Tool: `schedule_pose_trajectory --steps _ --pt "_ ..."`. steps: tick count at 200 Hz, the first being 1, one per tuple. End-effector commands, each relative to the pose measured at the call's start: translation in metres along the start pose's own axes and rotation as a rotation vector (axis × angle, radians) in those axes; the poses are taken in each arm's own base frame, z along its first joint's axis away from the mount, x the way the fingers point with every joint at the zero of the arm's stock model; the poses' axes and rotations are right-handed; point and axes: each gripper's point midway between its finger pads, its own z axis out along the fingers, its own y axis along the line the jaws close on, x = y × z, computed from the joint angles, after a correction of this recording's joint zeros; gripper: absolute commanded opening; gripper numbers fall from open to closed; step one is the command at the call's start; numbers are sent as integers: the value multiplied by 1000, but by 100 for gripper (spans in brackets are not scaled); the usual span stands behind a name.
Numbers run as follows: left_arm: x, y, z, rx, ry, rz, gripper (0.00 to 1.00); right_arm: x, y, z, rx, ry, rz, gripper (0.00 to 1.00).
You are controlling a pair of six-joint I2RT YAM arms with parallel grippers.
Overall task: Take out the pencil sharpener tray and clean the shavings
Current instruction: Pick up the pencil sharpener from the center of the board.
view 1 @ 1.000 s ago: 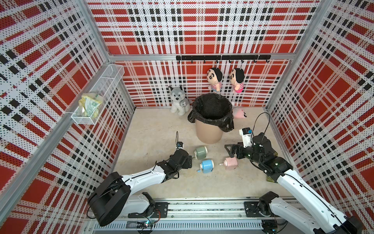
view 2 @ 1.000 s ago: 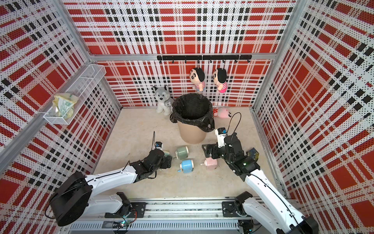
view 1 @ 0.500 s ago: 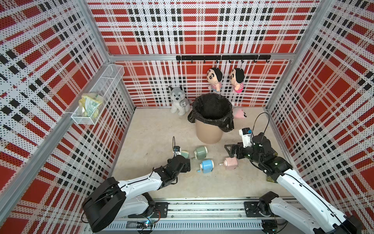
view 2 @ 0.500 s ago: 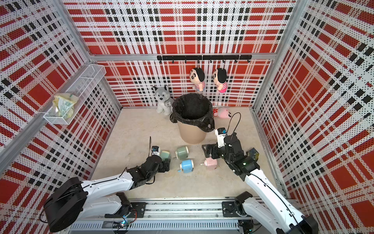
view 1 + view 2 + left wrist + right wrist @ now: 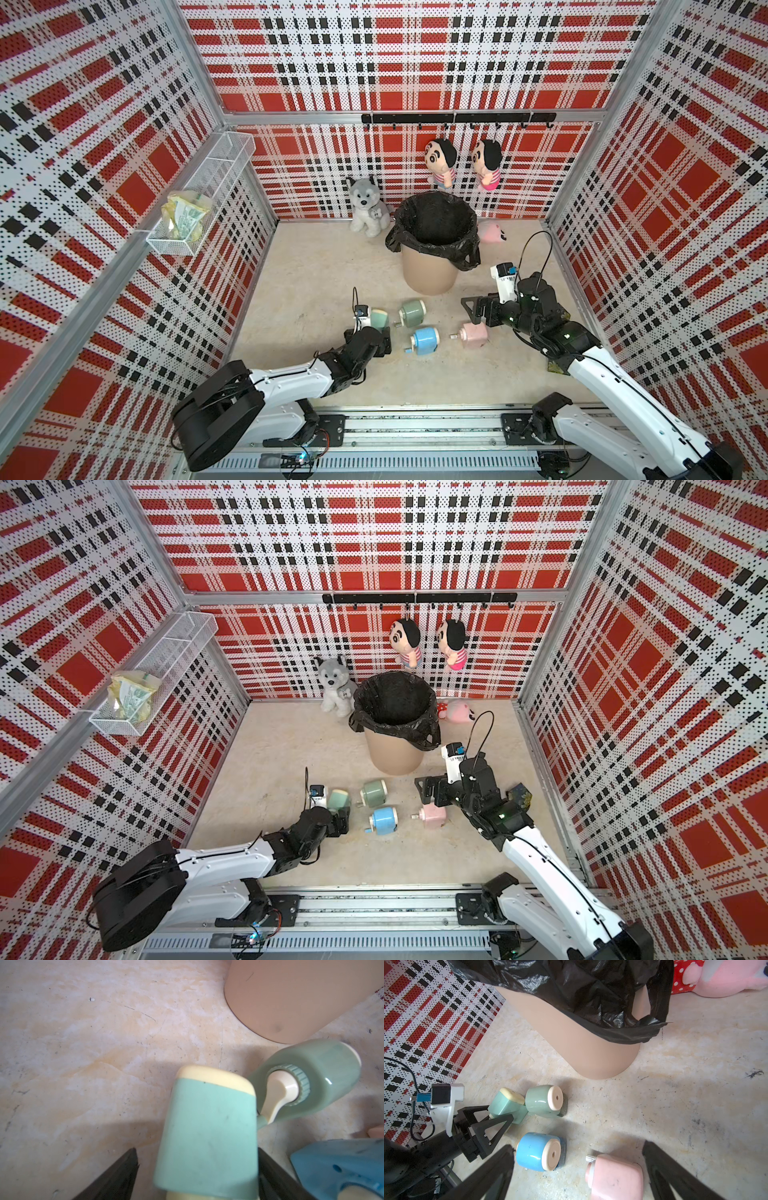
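Over the last second the left arm has drawn back toward its base, and the mint sharpener (image 5: 380, 319), hidden under it then, now shows just beside the green sharpener (image 5: 411, 313). The right arm and the other sharpeners have stayed put. The left gripper (image 5: 197, 1148) brackets the mint body. One finger lies against its side and the other shows a gap in the wrist view, so it does not clamp yet. The right gripper (image 5: 577, 1145) hangs spread wide and empty above the pink sharpener (image 5: 473, 334). We see no tray out and judge it still sits inside the mint body. To do this step well, we would seat both fingers squarely on the flat sides, steer clear of the green one's crank and keep the body level so no shavings spill. Only then would we bring the right gripper to the drawer and empty it over the bin (image 5: 428, 274). On the table (image 5: 311, 291) we count four sharpeners: mint, green, pink and the blue sharpener (image 5: 424, 338). There are also one lined bin, two hanging dolls (image 5: 440, 162) and two plush toys (image 5: 368, 203).
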Motion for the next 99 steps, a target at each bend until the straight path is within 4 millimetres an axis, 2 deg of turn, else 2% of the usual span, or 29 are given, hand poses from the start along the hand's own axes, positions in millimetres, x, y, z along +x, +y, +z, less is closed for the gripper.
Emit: schedule_pose_trajectory --steps 1,36,75,99 --pt "-4 -3 2 6 -35 8 86 3 0 0 3 7 -11 100" --pt "0 -4 7 7 -20 27 77 5 -1 2 5 17 -7 100" --pt "-1 -7 8 17 -28 39 57 5 -1 4 6 21 -7 100" --pt "-7 -14 5 44 -31 44 50 -1 1 2 1 11 -9 100"
